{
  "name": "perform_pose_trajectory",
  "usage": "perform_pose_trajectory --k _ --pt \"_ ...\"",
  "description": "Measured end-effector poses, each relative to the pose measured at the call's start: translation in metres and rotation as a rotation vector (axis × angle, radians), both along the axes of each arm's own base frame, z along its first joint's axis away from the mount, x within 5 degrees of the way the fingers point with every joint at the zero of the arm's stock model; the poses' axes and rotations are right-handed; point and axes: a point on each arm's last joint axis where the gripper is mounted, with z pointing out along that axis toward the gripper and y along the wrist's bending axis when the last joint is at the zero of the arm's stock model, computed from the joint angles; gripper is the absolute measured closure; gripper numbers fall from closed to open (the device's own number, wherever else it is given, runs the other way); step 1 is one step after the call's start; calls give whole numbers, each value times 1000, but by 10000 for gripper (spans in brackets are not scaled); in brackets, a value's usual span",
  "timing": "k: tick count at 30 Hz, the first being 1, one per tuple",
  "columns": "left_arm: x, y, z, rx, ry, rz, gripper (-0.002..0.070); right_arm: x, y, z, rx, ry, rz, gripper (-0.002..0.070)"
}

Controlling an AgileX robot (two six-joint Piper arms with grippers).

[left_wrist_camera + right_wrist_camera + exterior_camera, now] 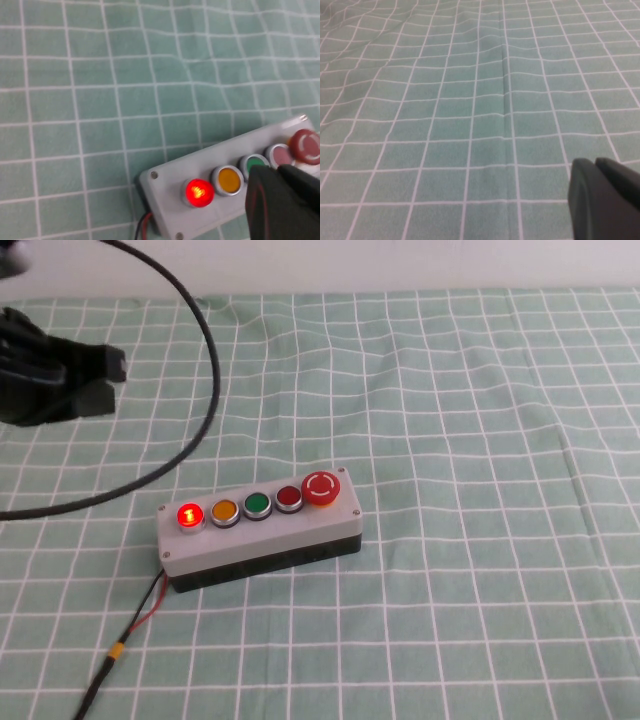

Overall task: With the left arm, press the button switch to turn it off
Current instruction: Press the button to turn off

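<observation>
The button switch [188, 515] glows bright red at the left end of a row of five on a grey box [262, 538] in the middle of the table. My left gripper [108, 372] hovers at the far left of the high view, well behind and to the left of the box, touching nothing. In the left wrist view the lit button switch [199, 193] lies to the left of the left gripper [276, 170], whose fingers are pressed together and empty. The right gripper [595, 162] appears only in its wrist view, shut over bare cloth.
Beside the lit button stand an orange button [224, 511], a green one [257, 504], a darker red one [289, 497] and a big red mushroom button [321, 488]. A thick black cable [205, 335] loops over the green checked cloth. Red and black wires [145, 612] leave the box's near left corner.
</observation>
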Motion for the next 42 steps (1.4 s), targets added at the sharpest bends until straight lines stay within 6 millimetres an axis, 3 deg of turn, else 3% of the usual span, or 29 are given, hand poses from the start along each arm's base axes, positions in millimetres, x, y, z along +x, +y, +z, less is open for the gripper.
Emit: perform_pose_trajectory --k 7,12,28,37,42 --pt "13 -27 -24 185 87 -30 678 0 0 0 0 0 0 692" --pt "24 -43 -42 213 149 -52 678 0 0 0 0 0 0 692" --pt "56 -59 -114 220 370 -62 678 0 0 0 0 0 0 692" --pt "62 -61 -118 219 384 -63 678 0 0 0 0 0 0 692" --pt "55 -59 -92 200 318 -61 678 0 0 0 0 0 0 692"
